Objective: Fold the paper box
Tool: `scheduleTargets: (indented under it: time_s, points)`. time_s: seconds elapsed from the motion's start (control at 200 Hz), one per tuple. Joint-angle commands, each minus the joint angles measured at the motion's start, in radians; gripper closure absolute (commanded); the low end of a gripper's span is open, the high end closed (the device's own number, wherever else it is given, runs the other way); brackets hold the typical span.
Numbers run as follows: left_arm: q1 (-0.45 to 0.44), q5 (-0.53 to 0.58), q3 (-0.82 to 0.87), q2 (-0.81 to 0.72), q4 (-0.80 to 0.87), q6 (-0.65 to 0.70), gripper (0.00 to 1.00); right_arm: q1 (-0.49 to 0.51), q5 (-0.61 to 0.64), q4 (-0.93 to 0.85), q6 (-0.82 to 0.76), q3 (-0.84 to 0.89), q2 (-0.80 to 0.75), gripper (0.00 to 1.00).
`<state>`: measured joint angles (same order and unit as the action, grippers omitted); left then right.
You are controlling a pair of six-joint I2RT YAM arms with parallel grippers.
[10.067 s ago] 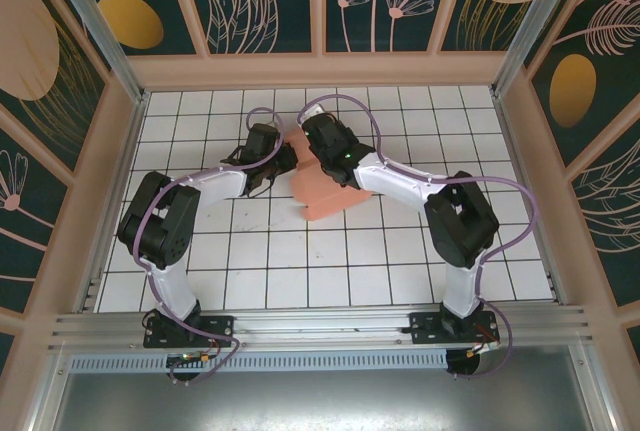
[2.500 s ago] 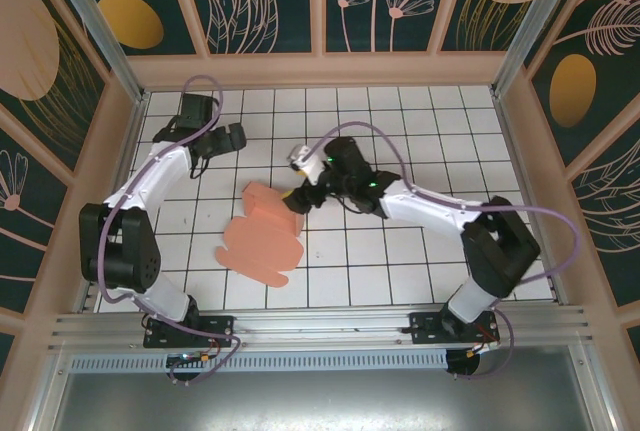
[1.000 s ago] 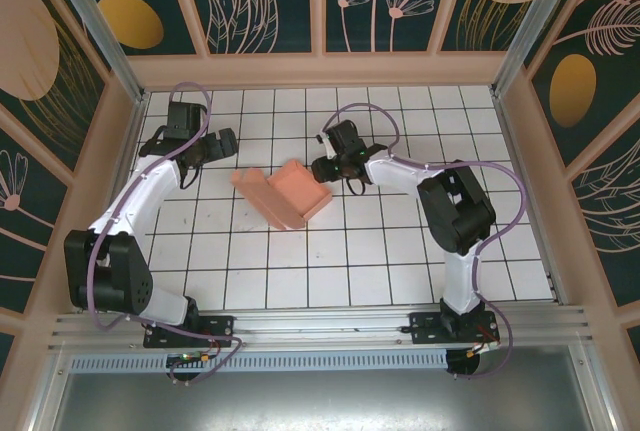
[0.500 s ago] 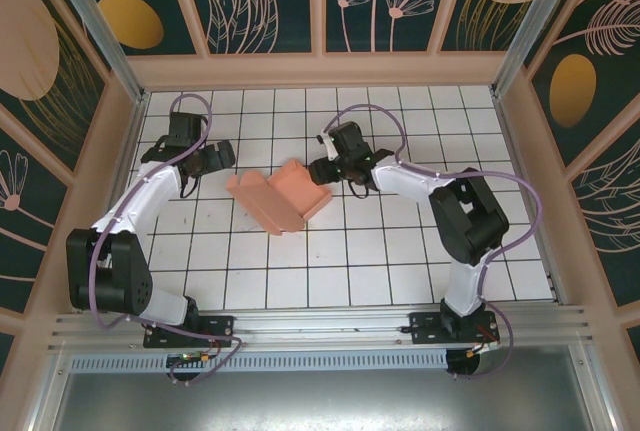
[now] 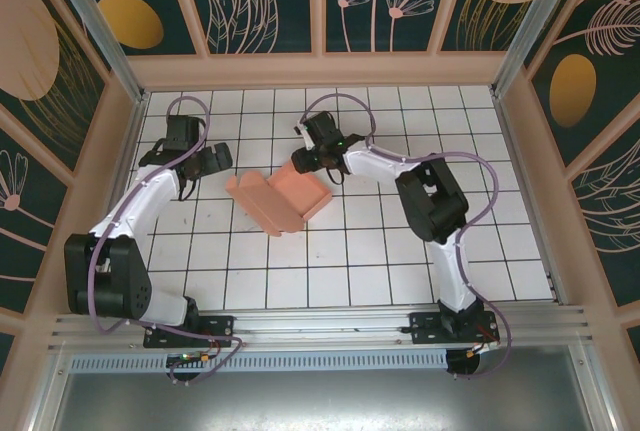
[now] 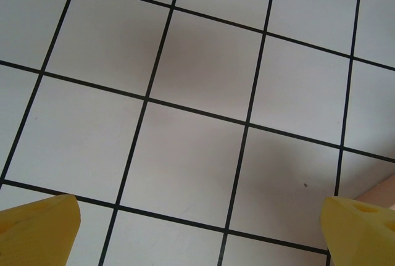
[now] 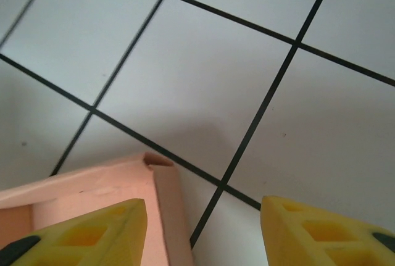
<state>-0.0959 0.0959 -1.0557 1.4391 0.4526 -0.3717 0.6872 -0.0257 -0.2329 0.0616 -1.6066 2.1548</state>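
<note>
The paper box is salmon-pink card lying mid-table: a shallow tray with a wide flap spread out to its left. My right gripper hovers over the tray's far corner. In the right wrist view the right gripper stands open astride the box's corner wall; one yellow finger is over the box's inside and the other is over bare tile. My left gripper is open, a tile or so left of the flap. In the left wrist view the left gripper holds nothing, and a sliver of the box shows at the right edge.
The white tiled table is ringed by low pink walls at the back and sides. The right arm bends back across the middle right; the left arm runs along the left side.
My right gripper has slid left along the box's far side to its far corner. The box has shifted slightly. The left arm has moved left and up.
</note>
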Motion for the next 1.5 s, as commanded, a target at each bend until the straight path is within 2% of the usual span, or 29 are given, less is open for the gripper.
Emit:
scheduleTargets:
  time_s: [0.0,0.345,0.586,0.806,0.841,0.911,1.046,1.161,1.311,1.431,1.491]
  points:
    - [0.009,0.025,0.019,-0.028,0.002,0.005,0.01,-0.004,0.045,-0.087,0.004,-0.071,0.040,0.49]
    - [0.010,-0.017,0.032,-0.020,-0.035,-0.007,0.01,-0.085,0.119,-0.054,0.063,0.119,-0.086,0.51]
    - [0.010,-0.059,0.035,0.001,-0.057,-0.012,0.01,-0.126,0.159,-0.032,0.118,0.341,-0.258,0.52]
    - [0.010,-0.088,0.039,0.009,-0.073,-0.014,0.01,-0.135,0.046,0.066,0.063,0.566,-0.469,0.44]
    - [0.010,-0.099,0.041,0.012,-0.077,-0.014,0.01,-0.134,-0.005,0.082,0.041,0.580,-0.500,0.41]
    - [0.010,-0.128,0.054,0.006,-0.095,-0.015,0.01,-0.190,-0.069,0.109,-0.025,0.586,-0.531,0.39]
    - [0.010,-0.149,0.138,-0.054,-0.152,-0.039,0.01,-0.248,-0.178,0.117,-0.182,0.546,-0.499,0.38]
    - [0.010,-0.169,0.217,-0.127,-0.183,-0.065,0.01,-0.261,-0.207,0.045,-0.270,0.474,-0.444,0.40]
    - [0.009,-0.261,0.340,-0.199,-0.281,-0.130,0.01,-0.238,-0.215,0.002,-0.281,0.450,-0.406,0.46]
    - [0.008,-0.307,0.410,-0.217,-0.350,-0.163,0.01,-0.200,-0.165,-0.036,-0.270,0.432,-0.364,0.53]
    - [0.009,-0.306,0.413,-0.209,-0.353,-0.157,0.01,-0.190,-0.151,-0.062,-0.253,0.415,-0.336,0.60]
